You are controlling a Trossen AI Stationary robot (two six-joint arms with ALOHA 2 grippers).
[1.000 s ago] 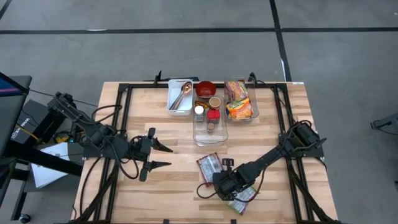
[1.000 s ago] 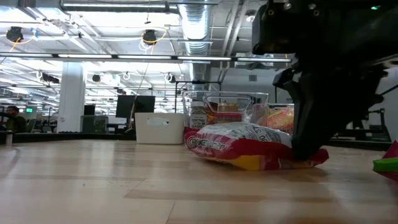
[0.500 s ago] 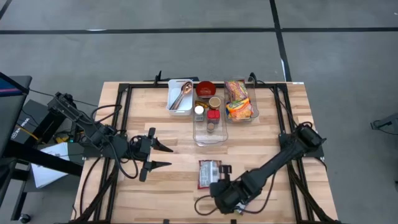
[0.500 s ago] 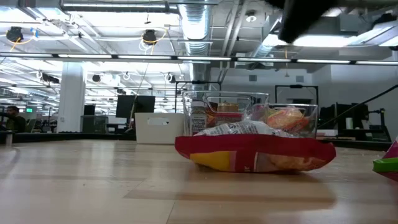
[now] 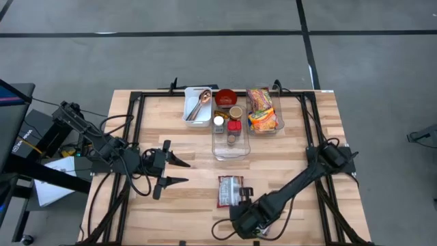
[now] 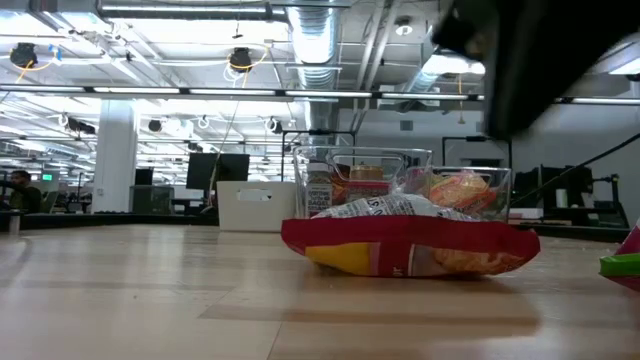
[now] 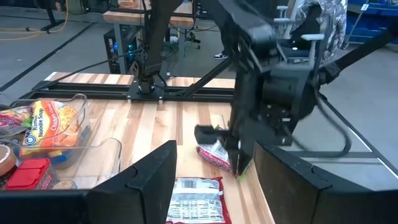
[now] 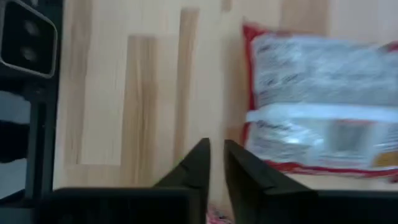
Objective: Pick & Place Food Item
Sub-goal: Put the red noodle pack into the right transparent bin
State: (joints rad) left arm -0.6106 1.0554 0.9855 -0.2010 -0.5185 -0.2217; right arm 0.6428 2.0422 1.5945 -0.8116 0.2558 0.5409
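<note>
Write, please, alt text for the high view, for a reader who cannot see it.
Seen from above, the right gripper hangs near the wooden table's front edge, beside a red snack packet lying flat. The left gripper waits open at the left. At the back stand a white spoon tray, a red bowl and clear food bins.

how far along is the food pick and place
Early, it seems. Looks done: one noodle pack lies in the clear bin at the far side. In hand: nothing; the right gripper hangs nearly shut and empty beside the red packet, which lies flat on the table. Left: gripping that packet and carrying it to its place. The left gripper waits open at the left.
</note>
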